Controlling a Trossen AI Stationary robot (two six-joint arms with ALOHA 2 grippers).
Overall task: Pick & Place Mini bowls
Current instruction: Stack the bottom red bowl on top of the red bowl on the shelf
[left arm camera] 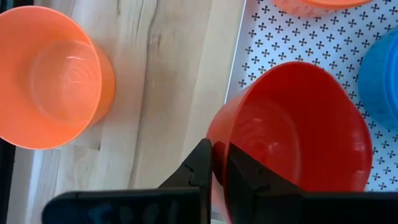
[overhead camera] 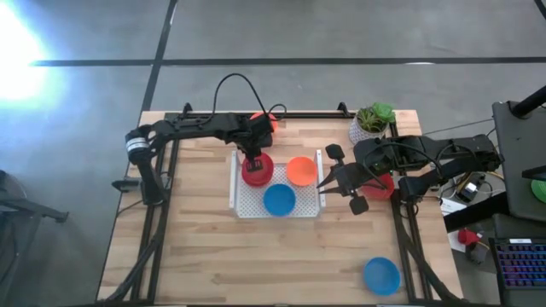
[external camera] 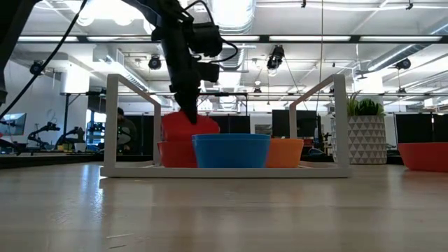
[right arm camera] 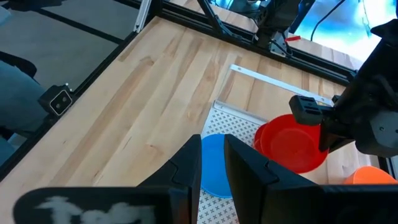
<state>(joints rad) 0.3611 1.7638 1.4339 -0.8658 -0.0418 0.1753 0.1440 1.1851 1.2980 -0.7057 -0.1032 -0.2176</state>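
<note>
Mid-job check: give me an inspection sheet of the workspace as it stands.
Surface: wood table, white tray at centre.
Job's things: red bowl, orange bowl, blue bowl in tray; another blue bowl at table's corner; an orange bowl outside tray.
Clutter: plant.
Tools: left tool shut on red bowl's rim; right tool beside tray, empty.
Cables: black loop over left arm.
Surroundings: keyboard at right.

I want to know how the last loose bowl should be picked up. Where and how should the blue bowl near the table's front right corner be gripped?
The blue bowl sits upright and alone on the table, mouth up. It is probably best taken from straight above, by its rim: one finger inside the wall, one outside. The left gripper holds the red bowl that same way.
</note>
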